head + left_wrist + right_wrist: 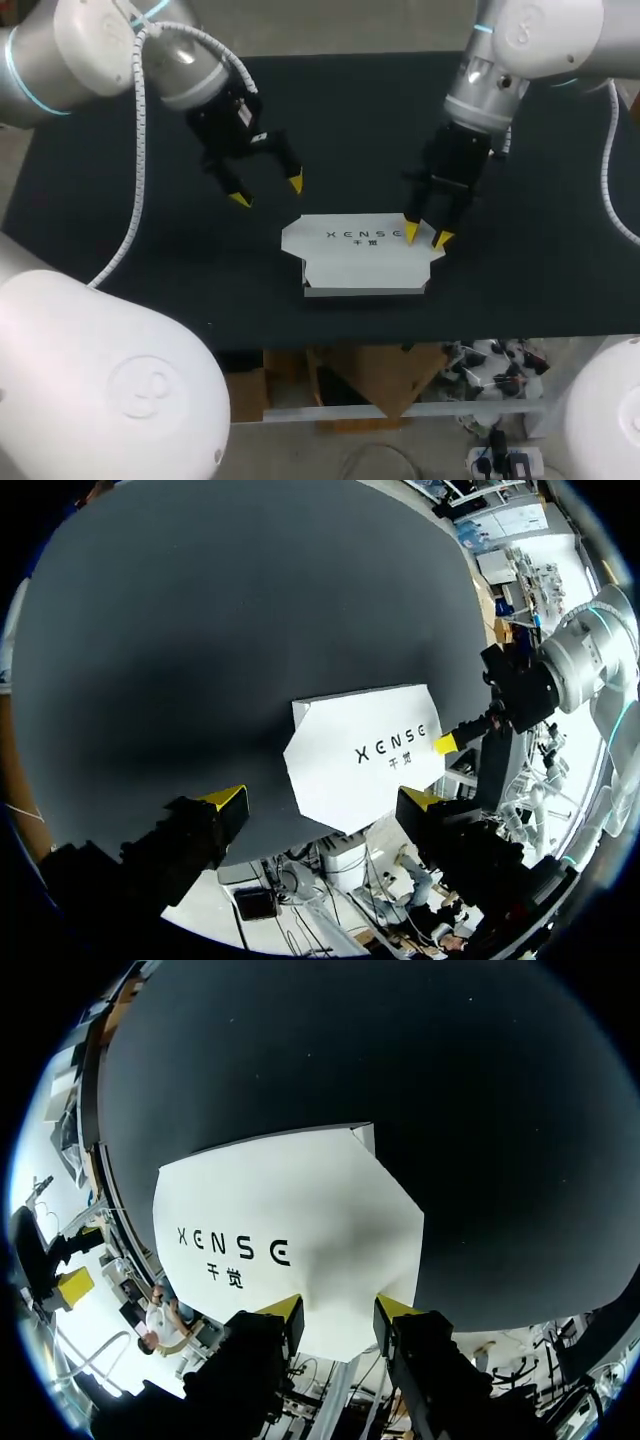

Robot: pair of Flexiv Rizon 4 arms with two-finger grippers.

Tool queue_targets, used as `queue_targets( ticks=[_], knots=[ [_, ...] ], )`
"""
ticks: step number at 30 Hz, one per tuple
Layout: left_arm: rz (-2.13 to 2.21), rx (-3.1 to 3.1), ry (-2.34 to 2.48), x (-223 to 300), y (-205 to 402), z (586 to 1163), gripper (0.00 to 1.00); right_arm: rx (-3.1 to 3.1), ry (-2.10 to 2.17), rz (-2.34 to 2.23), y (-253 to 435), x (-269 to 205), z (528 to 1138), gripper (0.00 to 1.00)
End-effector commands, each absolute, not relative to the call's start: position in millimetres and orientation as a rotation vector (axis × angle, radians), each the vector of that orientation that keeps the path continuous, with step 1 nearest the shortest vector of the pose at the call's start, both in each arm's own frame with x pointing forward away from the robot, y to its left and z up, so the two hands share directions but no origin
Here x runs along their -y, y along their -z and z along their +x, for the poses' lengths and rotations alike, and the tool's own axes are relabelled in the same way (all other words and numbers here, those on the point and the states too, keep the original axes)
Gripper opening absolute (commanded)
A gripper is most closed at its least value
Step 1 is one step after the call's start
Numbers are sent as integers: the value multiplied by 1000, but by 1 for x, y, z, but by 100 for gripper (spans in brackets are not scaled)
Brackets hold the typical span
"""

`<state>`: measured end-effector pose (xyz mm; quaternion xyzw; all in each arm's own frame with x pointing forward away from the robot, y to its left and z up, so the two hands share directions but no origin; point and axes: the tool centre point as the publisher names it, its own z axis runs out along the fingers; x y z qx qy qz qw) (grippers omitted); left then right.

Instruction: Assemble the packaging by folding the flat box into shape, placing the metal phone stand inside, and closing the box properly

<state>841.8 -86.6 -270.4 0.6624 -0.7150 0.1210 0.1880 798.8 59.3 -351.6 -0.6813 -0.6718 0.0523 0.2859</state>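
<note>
The white printed box stands folded near the table's front edge, its lid panel lying over the top. My right gripper is at the lid's right end, fingers partly apart, both yellow tips down on the panel. In the right wrist view the lid fills the space ahead of that gripper, and its corner runs between the fingers. My left gripper hangs open above the table, up and left of the box, holding nothing; its wrist view shows the box ahead. No phone stand is visible.
The black table is bare around the box on the left, right and behind. The box sits close to the table's front edge. The right gripper's yellow fingertip shows at the box's far end in the left wrist view.
</note>
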Motion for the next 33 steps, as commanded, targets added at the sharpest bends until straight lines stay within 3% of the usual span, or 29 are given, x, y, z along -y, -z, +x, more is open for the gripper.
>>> queue_targets(
  ticks=[1, 33],
  knots=[
    [1953, 1992, -317, 89, 272, 842, 100, 1797, -132, -1825, 352, -59, 797, 47],
    [2074, 1866, -190, 105, 278, 847, 100, 1792, -134, -1842, 351, -58, 800, 47]
  ],
)
